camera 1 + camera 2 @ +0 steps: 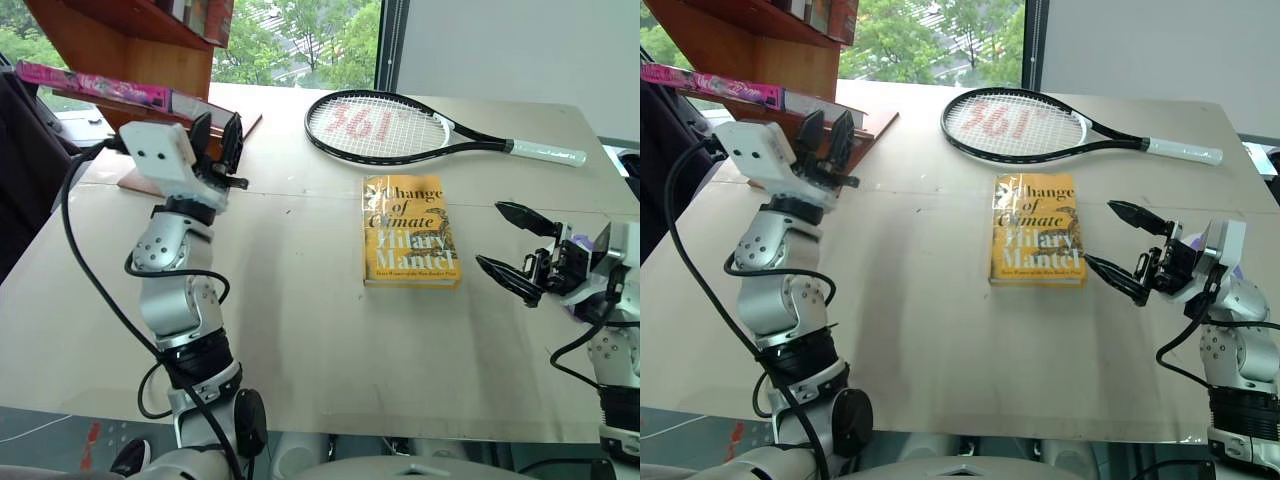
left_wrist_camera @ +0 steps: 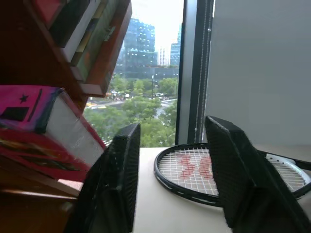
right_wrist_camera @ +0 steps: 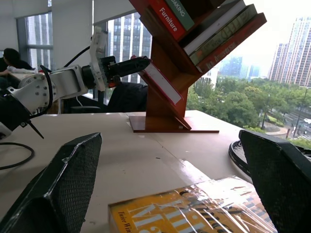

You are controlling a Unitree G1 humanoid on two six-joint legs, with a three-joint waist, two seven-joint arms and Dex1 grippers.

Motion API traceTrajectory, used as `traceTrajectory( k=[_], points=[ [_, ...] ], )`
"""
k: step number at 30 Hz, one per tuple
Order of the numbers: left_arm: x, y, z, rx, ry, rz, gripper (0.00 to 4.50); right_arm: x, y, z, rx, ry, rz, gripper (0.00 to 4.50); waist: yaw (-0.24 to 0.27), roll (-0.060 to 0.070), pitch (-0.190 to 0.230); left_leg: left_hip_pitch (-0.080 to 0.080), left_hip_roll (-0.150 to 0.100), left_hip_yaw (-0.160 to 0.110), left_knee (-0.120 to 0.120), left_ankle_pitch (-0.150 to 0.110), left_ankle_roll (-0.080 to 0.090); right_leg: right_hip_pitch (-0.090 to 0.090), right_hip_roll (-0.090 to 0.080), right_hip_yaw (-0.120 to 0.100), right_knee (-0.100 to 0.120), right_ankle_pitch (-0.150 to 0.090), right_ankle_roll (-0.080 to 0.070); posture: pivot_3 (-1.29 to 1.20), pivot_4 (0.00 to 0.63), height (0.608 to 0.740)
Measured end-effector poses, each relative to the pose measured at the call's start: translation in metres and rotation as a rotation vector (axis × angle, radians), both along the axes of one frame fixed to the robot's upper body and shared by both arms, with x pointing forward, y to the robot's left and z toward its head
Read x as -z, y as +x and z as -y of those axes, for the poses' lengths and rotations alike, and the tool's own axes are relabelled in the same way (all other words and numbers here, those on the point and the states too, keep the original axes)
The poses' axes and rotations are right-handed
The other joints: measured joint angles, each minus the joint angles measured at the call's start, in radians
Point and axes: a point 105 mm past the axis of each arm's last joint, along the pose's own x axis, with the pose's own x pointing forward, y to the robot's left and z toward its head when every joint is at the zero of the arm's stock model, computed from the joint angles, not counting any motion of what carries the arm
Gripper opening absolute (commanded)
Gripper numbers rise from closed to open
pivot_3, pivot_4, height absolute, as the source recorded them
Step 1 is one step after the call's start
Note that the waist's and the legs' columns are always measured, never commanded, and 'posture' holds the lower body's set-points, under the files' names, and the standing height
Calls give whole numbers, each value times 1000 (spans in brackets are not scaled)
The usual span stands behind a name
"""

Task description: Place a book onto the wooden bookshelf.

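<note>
resting on the wooden bookshelf (image 1: 110,40), the book (image 1: 95,87); left tool (image 1: 218,135) empty.

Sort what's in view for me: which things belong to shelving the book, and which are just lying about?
Job:
- pink book, lying on a slanted board of the shelf
- wooden bookshelf
- left gripper, beside the book

Lying about:
- yellow book, flat on the table
- tennis racket
- books already on the shelf
</note>
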Motion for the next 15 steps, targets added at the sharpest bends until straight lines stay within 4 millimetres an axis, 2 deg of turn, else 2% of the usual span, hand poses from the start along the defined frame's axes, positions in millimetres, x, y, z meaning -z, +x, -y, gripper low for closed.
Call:
traceTrajectory(
  k=[1, 2, 9, 15],
  points=[
    [-4, 3, -2, 4, -5, 11, 266, -2, 0, -1, 5, 1, 4, 4500, -1, 0, 0, 0, 0, 0, 0, 0, 0, 0, 0, 0, 0, 0, 0, 0, 150, 740],
    [-6, 4, -4, -3, -8, 18, 122, -2, 0, -1, 5, 1, 6, 4500, -1, 0, 0, 0, 0, 0, 0, 0, 0, 0, 0, 0, 0, 0, 0, 0, 150, 740],
    [-14, 19, -48, -103, -65, 30, 122, -6, 0, -2, 14, 2, 17, 4500, -1, 0, 0, 0, 0, 0, -1, 0, 0, 0, 0, 0, -1, 0, 0, 0, 150, 740],
    [-19, 25, -58, -128, -101, 46, 122, -7, -2, -3, 13, 0, 20, 4500, -1, 0, 0, 0, 0, 0, -1, 0, 0, 0, 0, 0, -1, 0, 0, 0, 150, 740]
  ],
)
